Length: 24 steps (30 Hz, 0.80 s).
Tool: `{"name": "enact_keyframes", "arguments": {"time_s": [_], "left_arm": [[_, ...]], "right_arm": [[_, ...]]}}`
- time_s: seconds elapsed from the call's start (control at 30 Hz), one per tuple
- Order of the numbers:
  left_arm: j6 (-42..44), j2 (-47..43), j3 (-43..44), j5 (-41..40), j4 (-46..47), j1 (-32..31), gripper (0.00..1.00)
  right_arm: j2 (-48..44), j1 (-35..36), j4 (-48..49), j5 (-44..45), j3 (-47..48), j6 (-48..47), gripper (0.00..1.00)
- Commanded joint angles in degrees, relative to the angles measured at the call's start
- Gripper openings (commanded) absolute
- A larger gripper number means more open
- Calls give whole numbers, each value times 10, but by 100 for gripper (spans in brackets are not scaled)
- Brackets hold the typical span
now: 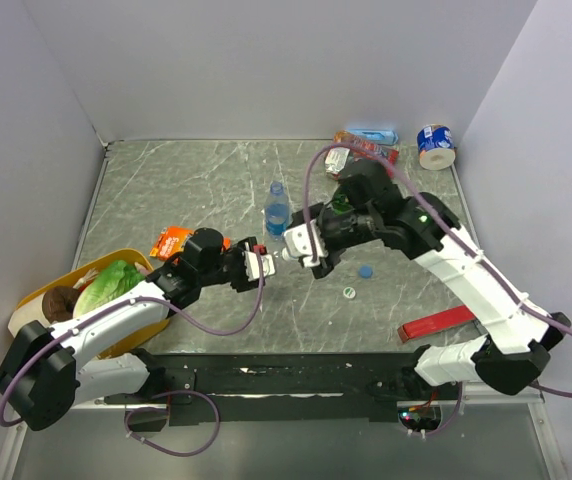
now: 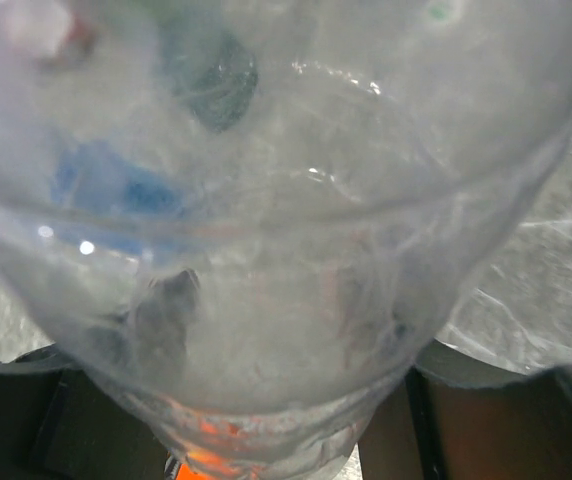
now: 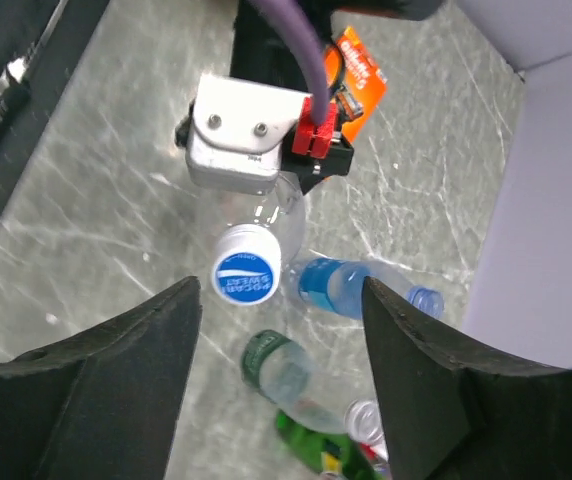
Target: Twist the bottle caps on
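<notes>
My left gripper (image 1: 259, 266) is shut on a clear plastic bottle (image 2: 286, 200) that fills the left wrist view. In the right wrist view this bottle (image 3: 288, 215) points at the camera, and a white cap with a blue centre (image 3: 246, 277) sits on its mouth. My right gripper (image 3: 281, 290) is open, with its dark fingers (image 3: 116, 380) on either side of the cap and not touching it. A clear bottle with a blue label (image 1: 277, 210) lies just behind. A plain blue cap (image 1: 366, 271) and a green-rimmed white cap (image 1: 349, 292) lie on the table. A bottle with a green band (image 3: 284, 365) lies under the right wrist.
A yellow bowl (image 1: 36, 295) holding lettuce (image 1: 111, 283) sits at the near left under the left arm. An orange packet (image 1: 173, 241) lies beside it. A red flat item (image 1: 436, 325) lies near the right arm's base. A blue-and-white can (image 1: 435, 146) and snack packets (image 1: 366, 140) sit at the back right.
</notes>
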Motion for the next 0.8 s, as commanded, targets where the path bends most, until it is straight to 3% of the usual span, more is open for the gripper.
{"name": "enact_keyframes", "arguments": {"time_s": [0.0, 0.2, 0.5, 0.53, 0.6, 0.63, 0.7, 0.77], "left_arm": [[28, 0, 27, 51, 5, 2, 1], [18, -3, 26, 47, 11, 3, 1], [-8, -7, 18, 47, 43, 4, 1], [-15, -7, 16, 40, 50, 4, 1], [-57, -6, 13, 13, 82, 4, 1], [-84, -5, 10, -50, 134, -1, 1], [-146, 2, 18, -150, 167, -14, 1], [-171, 18, 40, -277, 192, -38, 1]], "right_arm": [[6, 21, 17, 29, -19, -85, 69], [17, 31, -4, 36, -13, -108, 62], [36, 32, -19, 38, -6, -79, 30], [39, 32, -20, 36, -3, -67, 20], [65, 31, -11, 41, 10, 20, 9], [82, 25, -8, 42, 45, 67, 1], [156, 8, -37, 30, 113, 226, 0], [222, -28, -76, -12, 257, 335, 0]]}}
